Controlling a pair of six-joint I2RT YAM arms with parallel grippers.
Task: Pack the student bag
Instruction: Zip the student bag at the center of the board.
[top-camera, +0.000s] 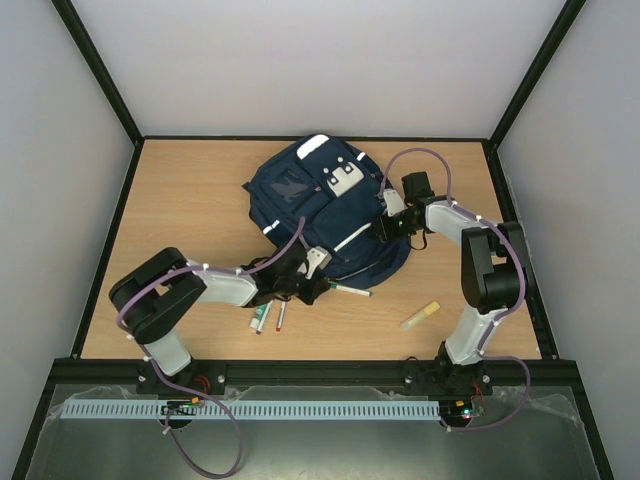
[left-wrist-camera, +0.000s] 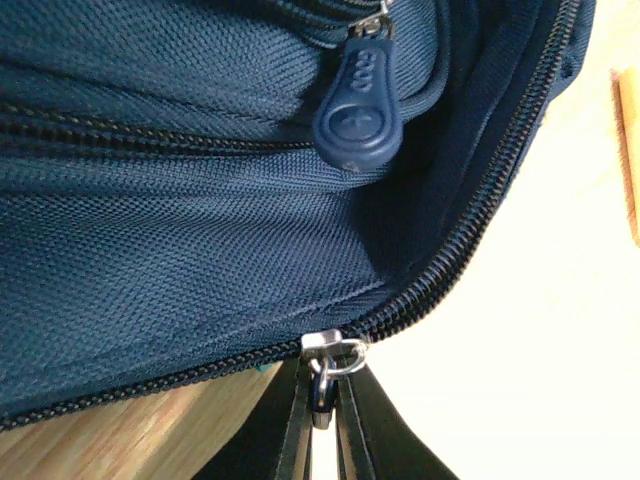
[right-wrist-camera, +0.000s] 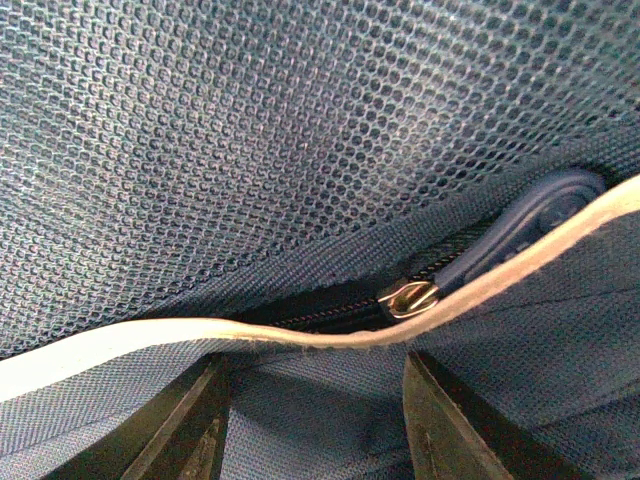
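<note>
The student bag (top-camera: 320, 200), navy blue with a white stripe and white patches, lies in the middle of the table. My left gripper (top-camera: 308, 280) is at its near edge. In the left wrist view the left gripper (left-wrist-camera: 325, 400) is shut on the small pull tab (left-wrist-camera: 322, 395) hanging from the silver zip slider (left-wrist-camera: 328, 345). The zip is parted to the slider's left. My right gripper (top-camera: 388, 225) is at the bag's right side. In the right wrist view the right gripper (right-wrist-camera: 315, 410) has a fold of navy fabric (right-wrist-camera: 310, 400) between its fingers, below the white stripe (right-wrist-camera: 120, 345).
Two markers (top-camera: 262, 318) (top-camera: 280, 316) and a pen (top-camera: 350, 290) lie on the table near the left gripper. A yellow stick (top-camera: 420, 315) lies at the near right. A rubber zip pull (left-wrist-camera: 358, 105) hangs above the left gripper. Black frame rails border the table.
</note>
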